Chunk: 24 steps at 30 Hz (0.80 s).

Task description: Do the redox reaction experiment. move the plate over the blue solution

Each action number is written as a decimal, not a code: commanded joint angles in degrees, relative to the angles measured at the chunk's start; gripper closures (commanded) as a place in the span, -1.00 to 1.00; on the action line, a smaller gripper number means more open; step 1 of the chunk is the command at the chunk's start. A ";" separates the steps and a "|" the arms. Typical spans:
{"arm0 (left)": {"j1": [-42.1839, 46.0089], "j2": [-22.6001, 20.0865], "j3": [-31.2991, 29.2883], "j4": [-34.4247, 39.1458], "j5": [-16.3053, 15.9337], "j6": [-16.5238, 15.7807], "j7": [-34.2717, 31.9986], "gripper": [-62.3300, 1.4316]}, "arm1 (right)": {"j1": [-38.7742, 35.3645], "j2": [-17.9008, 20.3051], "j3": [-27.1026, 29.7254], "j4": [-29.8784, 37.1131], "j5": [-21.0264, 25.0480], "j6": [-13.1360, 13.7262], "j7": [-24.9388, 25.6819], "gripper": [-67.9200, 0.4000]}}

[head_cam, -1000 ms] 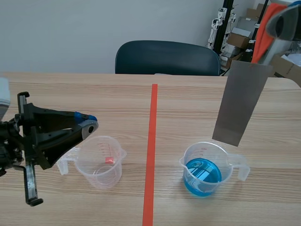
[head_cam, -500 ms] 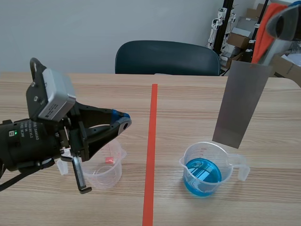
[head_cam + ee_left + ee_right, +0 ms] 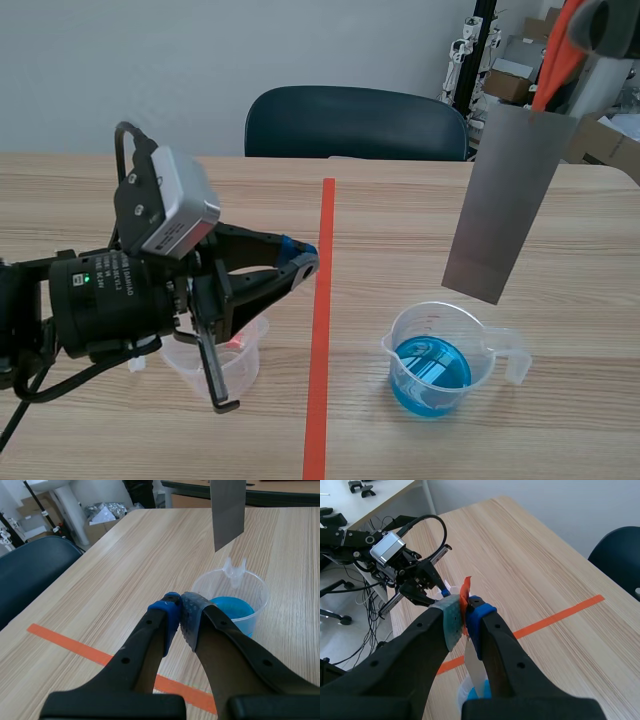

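Observation:
A grey metal plate (image 3: 498,200) hangs tilted from my right gripper (image 3: 580,82), which is shut on the orange strip at its top edge at the far right, high above the table. The plate's lower edge is just above and behind the clear beaker (image 3: 505,352) of blue solution (image 3: 432,372). In the right wrist view the plate (image 3: 474,666) runs edge-on down from between the fingertips of the right gripper (image 3: 465,615). My left gripper (image 3: 300,264) is shut on nothing, near the red tape line. In the left wrist view the left gripper (image 3: 180,612) points toward the blue beaker (image 3: 250,587), with the plate (image 3: 227,510) hanging beyond.
An empty clear beaker (image 3: 240,362) sits partly hidden under my left arm. A red tape line (image 3: 322,330) runs down the table's middle. A dark chair (image 3: 355,122) stands behind the far edge. Boxes and stands fill the back right.
My left arm has swung right over the empty beaker toward the tape line. The plate has drifted slightly up.

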State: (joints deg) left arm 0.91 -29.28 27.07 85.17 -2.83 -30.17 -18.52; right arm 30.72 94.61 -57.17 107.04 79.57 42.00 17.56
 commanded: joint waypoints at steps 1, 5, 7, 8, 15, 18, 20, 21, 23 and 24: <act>-0.81 0.83 0.37 0.02 -0.55 -0.07 0.35 0.88 | 0.55 -0.07 1.01 0.20 0.96 0.72 1.07 1.00; -1.27 1.49 0.87 -0.07 -0.55 -0.04 0.63 0.88 | 0.55 -0.07 1.01 0.20 0.96 0.72 1.05 1.00; -1.60 1.81 1.18 -0.22 -0.52 -0.04 0.68 0.88 | 0.55 -0.07 1.01 0.20 0.98 0.72 1.14 1.00; -1.90 1.95 1.53 -0.50 -0.52 -0.07 0.68 0.88 | 0.55 -0.07 1.01 0.20 0.96 0.72 1.31 1.00; -5.03 3.91 3.67 -4.04 -0.55 -0.11 2.78 0.88 | 0.55 -0.04 1.01 0.20 0.81 0.72 1.51 0.99; -6.23 4.72 4.48 -5.57 -0.55 -0.55 3.02 0.88 | 0.55 -0.04 1.01 0.20 0.79 0.72 1.75 1.00; -6.99 5.16 5.25 -6.29 -0.52 -0.72 3.02 0.88 | 0.55 -0.04 1.01 0.20 0.79 0.72 1.79 1.00; -7.39 5.44 5.57 -6.58 -0.48 -0.79 3.10 0.88 | 0.55 -0.04 1.01 0.20 0.79 0.72 1.88 1.00; -8.09 5.90 6.25 -6.99 -0.33 -0.92 3.19 0.88 | 0.55 -0.04 1.01 0.20 0.79 0.72 1.92 0.99; -8.48 6.19 6.58 -7.28 -0.33 -0.96 3.43 0.88 | 0.55 -0.04 1.01 0.20 0.79 0.72 1.92 1.00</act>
State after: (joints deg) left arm -6.87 -23.81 33.43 77.21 -2.59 -31.16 -14.74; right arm 30.72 94.61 -57.17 107.04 79.53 42.02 18.17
